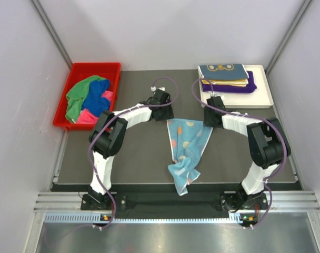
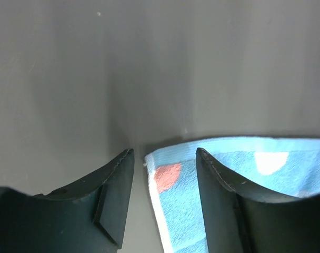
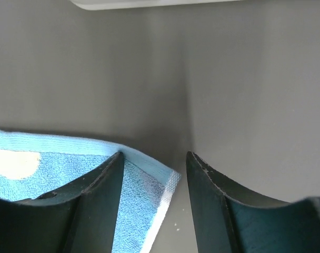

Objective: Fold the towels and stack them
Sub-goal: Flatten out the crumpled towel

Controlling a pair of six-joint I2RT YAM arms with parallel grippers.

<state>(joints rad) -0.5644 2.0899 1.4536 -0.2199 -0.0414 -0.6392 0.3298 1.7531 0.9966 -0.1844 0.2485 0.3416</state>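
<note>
Towel [image 1: 185, 145] out on the bench [image 1: 133, 153], between the two arms. Pale blue with dots, far edge straight and running left to right, the rest tapering toward the near side into a crumpled tail. Long axis near-to-far, with only the far edge laid out square.

Left fingers [image 2: 165, 158] at the far left corner, part open, nothing clamped. Corner flat on the bench, partly in the gap and partly under the inner finger. Right fingers [image 3: 153, 158] at the far right corner, parted too, gripping nothing. White-hemmed corner in the gap, inner finger over the cloth.

Probably at the spreading stage, not yet at a fold. Next move likely to be closing on the two far corners, the tail lying straight back toward the bases from both pairs of fingers, about on the centre line and no clearly nearer to one arm than the other. Both near corners lost in the bunching, so hard to pick out.

Stack [image 1: 226, 76] of folded towels on the tray [image 1: 262, 100] at far right, on the right arm's side. Loose towels [image 1: 89, 97] in the bin [image 1: 62, 113] at far left.
</note>
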